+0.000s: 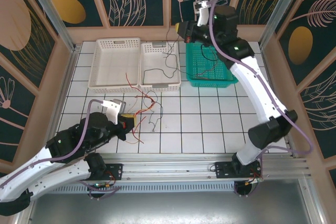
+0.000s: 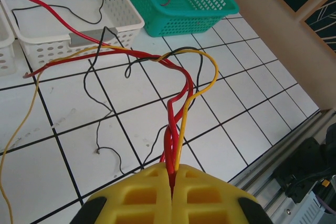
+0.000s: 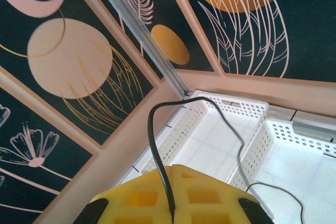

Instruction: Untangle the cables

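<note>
Mid-separation: the left gripper [image 2: 172,178], at eight o'clock, pinches the red and yellow cables [image 2: 169,142], and the right gripper [image 3: 172,211], at twelve, clamps a black cable [image 3: 157,161]; next, lower the black one into the middle basket.

top cam sits high behind the arm bases [image 1: 231,170] looking down on the whole table [image 1: 210,124]; left wrist cam is low and close, facing across the tiles at the white baskets [image 2: 126,24] and green basket [image 2: 178,22]; right wrist cam tilts up at the wall panels [image 3: 236,24] and those same white baskets
</note>
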